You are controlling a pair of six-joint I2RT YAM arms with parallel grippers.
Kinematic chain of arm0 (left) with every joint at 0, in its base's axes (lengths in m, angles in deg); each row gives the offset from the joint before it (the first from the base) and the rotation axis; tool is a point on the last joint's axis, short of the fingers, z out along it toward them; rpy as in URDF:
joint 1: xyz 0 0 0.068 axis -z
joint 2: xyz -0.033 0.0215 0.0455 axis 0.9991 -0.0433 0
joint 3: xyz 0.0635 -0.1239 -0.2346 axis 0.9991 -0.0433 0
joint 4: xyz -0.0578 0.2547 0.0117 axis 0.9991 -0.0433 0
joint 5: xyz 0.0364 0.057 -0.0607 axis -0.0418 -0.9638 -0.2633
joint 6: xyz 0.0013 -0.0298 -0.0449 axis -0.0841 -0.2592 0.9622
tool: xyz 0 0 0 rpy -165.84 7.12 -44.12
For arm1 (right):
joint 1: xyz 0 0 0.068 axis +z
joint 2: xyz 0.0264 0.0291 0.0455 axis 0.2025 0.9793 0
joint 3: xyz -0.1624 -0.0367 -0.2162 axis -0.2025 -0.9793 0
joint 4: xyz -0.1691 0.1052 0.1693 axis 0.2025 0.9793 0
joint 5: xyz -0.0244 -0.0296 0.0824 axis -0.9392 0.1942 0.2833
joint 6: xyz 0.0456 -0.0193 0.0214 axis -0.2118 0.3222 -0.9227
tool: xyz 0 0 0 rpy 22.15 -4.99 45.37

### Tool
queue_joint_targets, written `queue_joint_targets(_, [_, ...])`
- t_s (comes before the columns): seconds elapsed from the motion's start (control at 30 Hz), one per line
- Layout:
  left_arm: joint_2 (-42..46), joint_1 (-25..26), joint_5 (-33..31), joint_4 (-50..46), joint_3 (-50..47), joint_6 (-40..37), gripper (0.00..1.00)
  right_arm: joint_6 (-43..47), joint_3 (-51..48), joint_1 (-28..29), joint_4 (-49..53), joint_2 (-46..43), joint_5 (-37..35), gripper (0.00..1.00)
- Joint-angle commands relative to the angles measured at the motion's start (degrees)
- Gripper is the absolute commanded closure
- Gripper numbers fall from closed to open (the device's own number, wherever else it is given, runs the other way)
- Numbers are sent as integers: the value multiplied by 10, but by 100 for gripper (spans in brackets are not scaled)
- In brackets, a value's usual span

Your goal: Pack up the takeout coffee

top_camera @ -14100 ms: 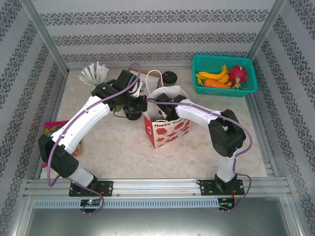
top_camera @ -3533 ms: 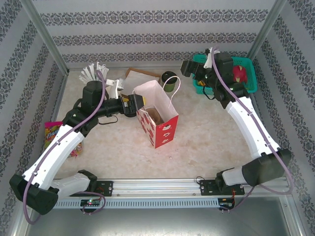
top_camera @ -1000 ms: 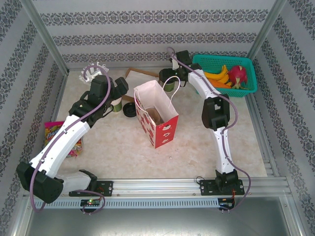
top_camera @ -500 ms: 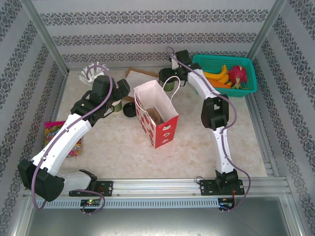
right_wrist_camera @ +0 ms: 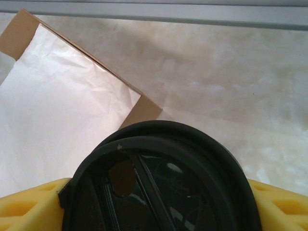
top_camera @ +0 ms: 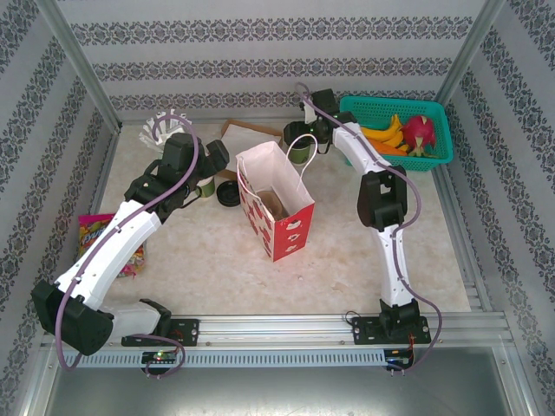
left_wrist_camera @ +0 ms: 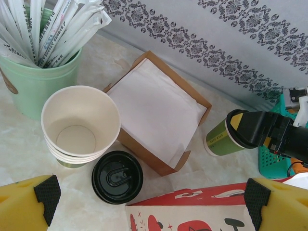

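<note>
The small green paper cup with a round black plastic lid (top_camera: pixel 300 152) stands near the far edge of the pale marbled table (top_camera: pixel 364 234), just behind the red-and-white paper bag (top_camera: pixel 277 208). The right gripper (right_wrist_camera: pixel 156 204) straddles its lid, yellow fingers (right_wrist_camera: pixel 29 204) close beside the rim; they clamp it. The left gripper (left_wrist_camera: pixel 154 204) hangs wide open, empty, toward the table's far-left corner.

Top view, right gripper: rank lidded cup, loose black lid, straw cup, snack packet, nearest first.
1. Lidded cup, inside the right gripper, back center.
2. Loose black lid, center-left.
3. Straw cup, back left.
4. Snack packet, left edge.
</note>
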Motion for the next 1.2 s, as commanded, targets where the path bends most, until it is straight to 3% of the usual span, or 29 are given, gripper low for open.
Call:
queue_joint_targets(0.0, [7, -7, 21, -6, 20, -22, 0, -5, -48, -7, 11, -53, 2, 30])
queue_joint_targets(0.27, [15, -7, 84, 29, 21, -63, 0, -11, -264, -10, -60, -183, -11, 31])
queue_joint_targets(0.67, [44, -7, 120, 66, -4, -84, 0, -28, -563, -12, -136, -382, -40, 31])
queue_joint_targets(1.17, [45, -7, 156, 70, -3, -100, 0, -57, -791, -21, -179, -562, -46, 27])
